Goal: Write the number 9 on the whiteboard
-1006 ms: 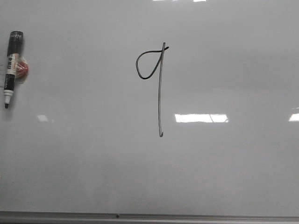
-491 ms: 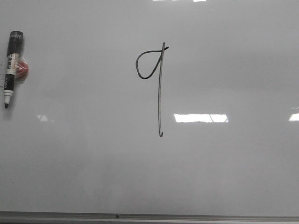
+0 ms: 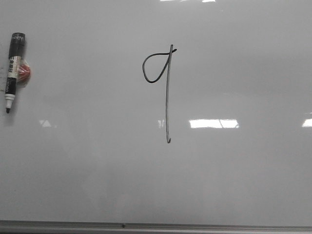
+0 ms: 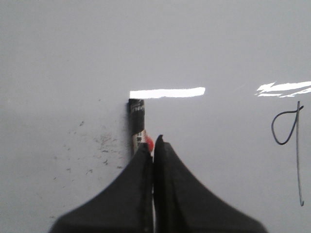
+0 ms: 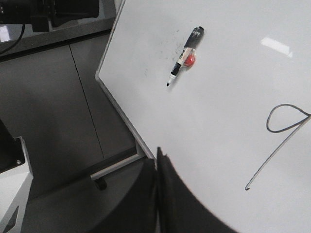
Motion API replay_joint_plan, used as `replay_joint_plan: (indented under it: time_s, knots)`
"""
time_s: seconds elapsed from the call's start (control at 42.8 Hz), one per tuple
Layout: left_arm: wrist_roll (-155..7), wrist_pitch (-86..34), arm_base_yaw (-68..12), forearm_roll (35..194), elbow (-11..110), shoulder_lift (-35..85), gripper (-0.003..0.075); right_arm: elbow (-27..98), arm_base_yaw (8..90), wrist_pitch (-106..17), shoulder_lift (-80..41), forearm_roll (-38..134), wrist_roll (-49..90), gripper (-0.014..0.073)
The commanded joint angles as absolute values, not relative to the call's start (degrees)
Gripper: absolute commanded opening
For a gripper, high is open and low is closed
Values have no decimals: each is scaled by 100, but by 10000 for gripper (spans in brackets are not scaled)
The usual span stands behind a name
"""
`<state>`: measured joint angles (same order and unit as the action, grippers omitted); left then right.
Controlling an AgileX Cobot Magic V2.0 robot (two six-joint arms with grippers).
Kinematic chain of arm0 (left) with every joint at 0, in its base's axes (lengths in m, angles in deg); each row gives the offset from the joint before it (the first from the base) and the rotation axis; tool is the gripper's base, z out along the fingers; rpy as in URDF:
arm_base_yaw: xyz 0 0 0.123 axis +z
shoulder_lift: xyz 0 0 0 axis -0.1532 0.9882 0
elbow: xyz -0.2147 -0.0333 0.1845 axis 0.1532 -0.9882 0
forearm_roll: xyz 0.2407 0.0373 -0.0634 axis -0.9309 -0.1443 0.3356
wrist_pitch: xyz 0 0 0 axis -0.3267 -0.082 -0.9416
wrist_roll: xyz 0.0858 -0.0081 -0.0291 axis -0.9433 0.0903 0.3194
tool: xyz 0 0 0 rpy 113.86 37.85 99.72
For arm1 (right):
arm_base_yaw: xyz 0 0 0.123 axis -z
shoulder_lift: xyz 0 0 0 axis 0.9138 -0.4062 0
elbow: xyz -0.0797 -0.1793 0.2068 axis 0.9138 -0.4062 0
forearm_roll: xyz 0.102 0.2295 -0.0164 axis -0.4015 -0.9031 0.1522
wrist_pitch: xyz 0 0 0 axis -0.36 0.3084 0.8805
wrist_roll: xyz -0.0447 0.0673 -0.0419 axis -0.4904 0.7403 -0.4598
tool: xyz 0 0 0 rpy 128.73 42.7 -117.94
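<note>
One finished number 9 (image 3: 165,80) sits on the whiteboard (image 3: 234,185), a little left of centre in the front view: small pointed loop up top, long straight stem down to a tiny hook. Stroke looks complete, no gaps I can see.

Marker (image 3: 12,72) lies uncapped at the far left of the board, tip pointing down, with a red blob (image 3: 23,72) just behind its barrel. Can't tell what the blob is, maybe a magnet or clip.

Left gripper (image 4: 153,145): jaws pressed together, holding nothing, tips just beside the marker barrel in the wrist view. Contact unclear.
Right gripper (image 5: 158,160): jaws also together, empty, off the board's lower corner, well apart from the marker.

Judgement: writing step is done, we're at wrap-up. Next move is probably just backing both arms clear without brushing the wet ink. Main risk is smearing the stem.
</note>
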<state>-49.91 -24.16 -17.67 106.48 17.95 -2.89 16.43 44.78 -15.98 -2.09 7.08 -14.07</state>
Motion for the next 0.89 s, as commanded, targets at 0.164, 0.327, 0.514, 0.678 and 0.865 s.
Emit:
replay_joint_plan:
  time_s: [0.164, 0.327, 0.514, 0.678, 0.865]
  knots:
    - [-3841, -1925, -1406, 9423, 452, -1796, -19, 1795, 4466, -1779, -183, 452, -1411, -106]
    - [-3841, -1925, -984, 9346, -448, -2947, -19, 1795, 4466, -1779, -183, 452, -1411, -106]
    - [-3841, -1758, -840, 9336, -849, -3367, -19, 1795, 4466, -1772, -183, 454, -1411, -106]
    - [-3841, -1738, -840, 9336, -849, -3367, -19, 1795, 4466, -1776, -183, 453, -1411, -106]
    - [-3841, -1738, -840, 9336, -849, -3367, -19, 1795, 4466, -1771, -183, 453, -1411, -106]
